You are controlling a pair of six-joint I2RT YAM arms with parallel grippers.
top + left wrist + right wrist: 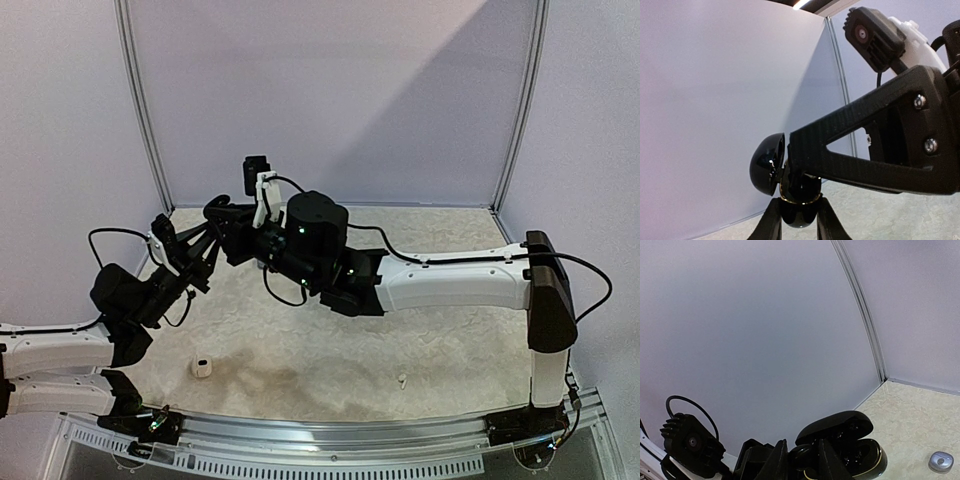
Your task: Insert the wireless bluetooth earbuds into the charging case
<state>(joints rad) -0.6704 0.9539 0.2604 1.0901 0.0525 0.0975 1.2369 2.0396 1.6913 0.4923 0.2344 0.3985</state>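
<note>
Left wrist: the left pincer (pixel 800 214) clamps the open charging case (pixel 766 165), lid swung back.
Right wrist: the right pincer (pixel 802 446) seems to pinch a black earbud (pixel 801 458), with the case's wells just beyond its tips, slightly rightward.
Top: 1 white earbud (pixel 402 380) lies on the desk (pixel 460 330), well apart.

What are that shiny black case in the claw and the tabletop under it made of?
The charging case looks like glossy black plastic: bright highlights glint on its rounded lid, and a thin gold-coloured line trims the rim. The tabletop looks like a smooth, pale sheet with a marbled pattern, perhaps vinyl or laminate. The pictures do not settle which.
</note>
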